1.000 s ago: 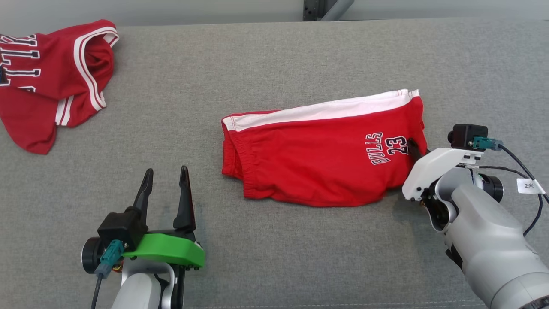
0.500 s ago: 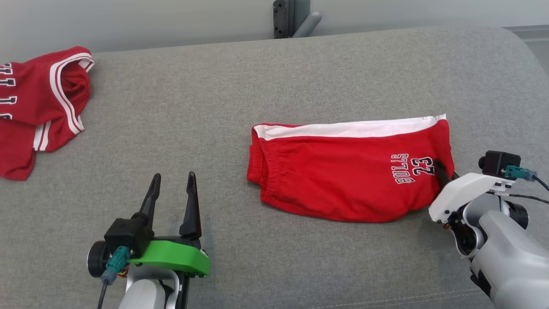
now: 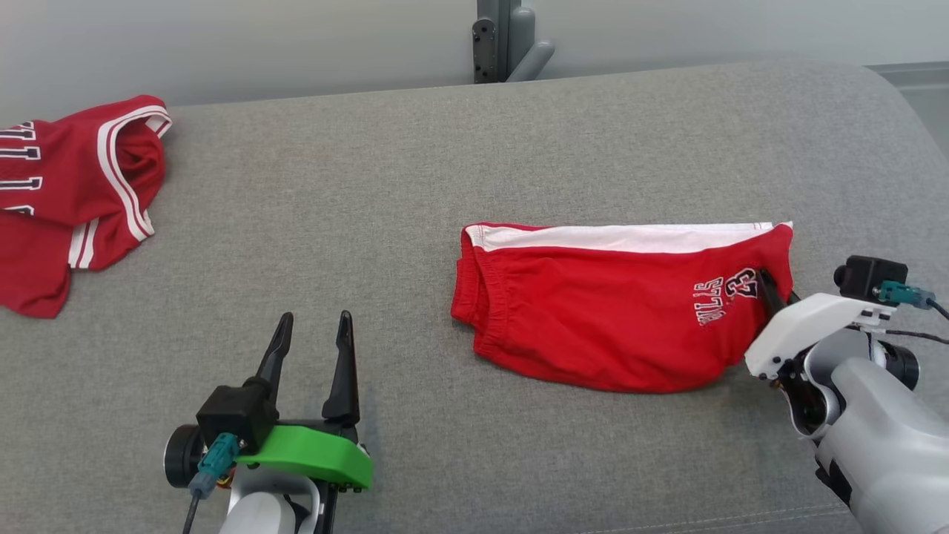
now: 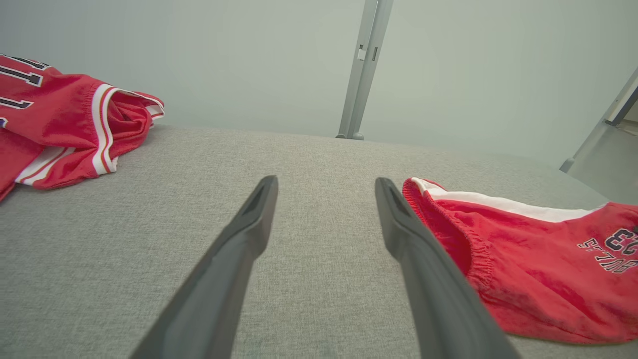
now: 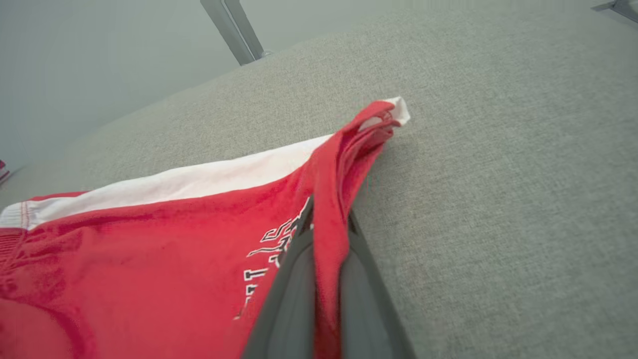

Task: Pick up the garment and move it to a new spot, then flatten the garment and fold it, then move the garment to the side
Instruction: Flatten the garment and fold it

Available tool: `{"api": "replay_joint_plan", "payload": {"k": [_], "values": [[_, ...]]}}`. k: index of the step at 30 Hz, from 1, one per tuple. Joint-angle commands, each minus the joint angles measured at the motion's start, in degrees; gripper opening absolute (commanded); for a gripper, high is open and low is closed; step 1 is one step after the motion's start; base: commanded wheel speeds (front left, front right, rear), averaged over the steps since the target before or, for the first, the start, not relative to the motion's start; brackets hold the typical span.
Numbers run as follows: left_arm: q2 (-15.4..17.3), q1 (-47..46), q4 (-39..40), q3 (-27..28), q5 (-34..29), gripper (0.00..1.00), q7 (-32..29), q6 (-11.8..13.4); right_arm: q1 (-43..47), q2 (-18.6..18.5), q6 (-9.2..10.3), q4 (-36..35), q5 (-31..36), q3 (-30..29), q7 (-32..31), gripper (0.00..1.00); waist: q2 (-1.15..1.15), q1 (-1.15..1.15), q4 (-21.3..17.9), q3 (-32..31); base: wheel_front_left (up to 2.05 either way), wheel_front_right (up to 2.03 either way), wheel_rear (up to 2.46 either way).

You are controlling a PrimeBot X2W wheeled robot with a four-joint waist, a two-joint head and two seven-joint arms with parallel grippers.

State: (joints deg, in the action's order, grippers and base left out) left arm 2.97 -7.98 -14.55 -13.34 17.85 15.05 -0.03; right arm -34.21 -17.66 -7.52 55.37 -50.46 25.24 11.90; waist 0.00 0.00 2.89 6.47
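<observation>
The garment [image 3: 608, 311] is a pair of folded red shorts with a white side stripe and dark lettering, lying on the grey cushioned surface [image 3: 415, 185] right of centre. My right gripper [image 3: 765, 288] is shut on its right hem. In the right wrist view the red cloth [image 5: 326, 234] is pinched between the two dark fingers and lifted into a ridge. My left gripper [image 3: 311, 348] stands open at the lower left with nothing between its fingers. In the left wrist view the garment [image 4: 528, 269] lies just right of the right fingertip.
A second red garment [image 3: 67, 193] with white trim lies bunched at the far left, also seen as a red heap [image 4: 65, 119]. A grey metal post [image 3: 508, 41] rises behind the surface's far edge. The surface curves away at the far right.
The camera has shifted, so the whole scene sits lower and further right. The garment's right hem has lifted and wrinkled in my right gripper, partly hiding the lettering. The left gripper stays open.
</observation>
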Motion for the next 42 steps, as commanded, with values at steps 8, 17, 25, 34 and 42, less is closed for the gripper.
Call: {"api": "replay_joint_plan", "payload": {"k": [8,17,25,34,42], "values": [[0.0,1.3,-0.8,-0.4,0.7,1.0,0.1,-0.2,-3.2,2.9,0.06,-3.7,1.5,3.9,-0.3,0.0,0.0,0.0,2.3,-2.4,0.0,0.0,0.0],[0.0,1.8,-0.8,-1.2,1.3,1.0,0.1,0.0,-4.4,7.6,0.06,-5.9,3.1,8.4,-2.0,0.0,0.0,0.0,5.2,-3.5,0.0,0.0,0.0],[0.0,1.0,-0.4,-1.7,1.7,1.0,0.1,0.3,-5.2,11.1,0.06,-3.4,4.4,12.0,-3.4,0.0,0.0,0.0,7.6,-2.7,0.0,0.0,0.0],[0.0,0.6,-0.1,-1.8,2.3,1.0,0.1,0.9,-5.9,12.6,0.06,0.4,5.8,16.1,-3.9,0.0,0.0,0.0,8.6,-2.0,0.0,0.0,0.0],[-0.1,0.0,-0.2,-1.8,2.3,1.0,0.1,1.0,-6.7,13.6,0.06,2.3,5.6,18.1,-2.1,1.0,0.0,0.0,8.2,-1.7,0.0,0.0,0.0]]}}
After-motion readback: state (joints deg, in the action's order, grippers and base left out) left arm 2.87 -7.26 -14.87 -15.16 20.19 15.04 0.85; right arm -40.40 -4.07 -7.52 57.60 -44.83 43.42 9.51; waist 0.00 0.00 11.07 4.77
